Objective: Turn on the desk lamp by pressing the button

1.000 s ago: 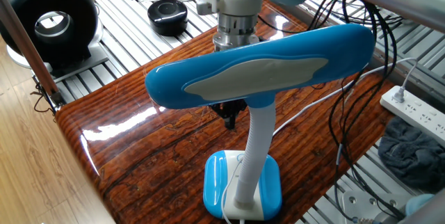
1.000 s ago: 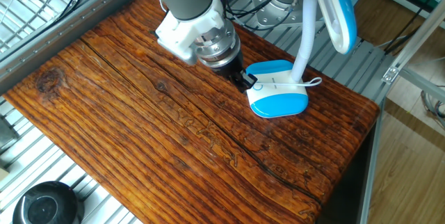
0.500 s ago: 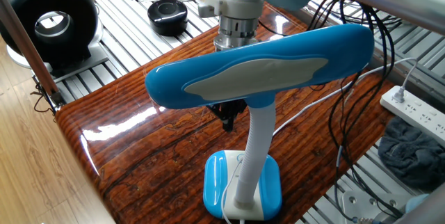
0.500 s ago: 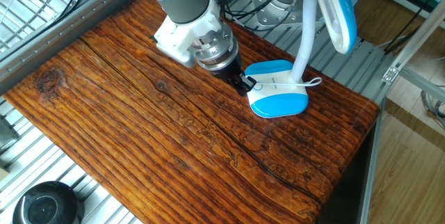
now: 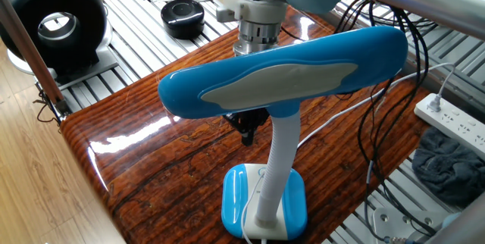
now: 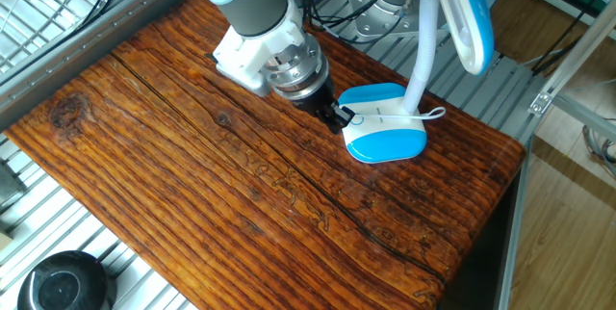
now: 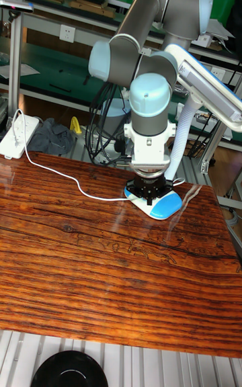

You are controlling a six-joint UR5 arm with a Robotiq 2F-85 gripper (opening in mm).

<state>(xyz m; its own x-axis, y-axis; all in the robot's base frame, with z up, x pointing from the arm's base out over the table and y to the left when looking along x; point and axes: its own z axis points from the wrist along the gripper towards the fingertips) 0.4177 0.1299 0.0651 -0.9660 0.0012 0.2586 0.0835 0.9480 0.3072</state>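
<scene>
The desk lamp (image 6: 387, 122) stands near one edge of the wooden tabletop (image 6: 192, 185), its blue head raised on a white neck. The pincer (image 6: 336, 115) sits low at the base's edge; it is closed.

Robot arm (image 7: 138, 58) of thick grey tubes with pale blue joint caps, a white wrist block (a metal ring beneath it), ending in a small black gripper (image 6: 334, 114).
</scene>
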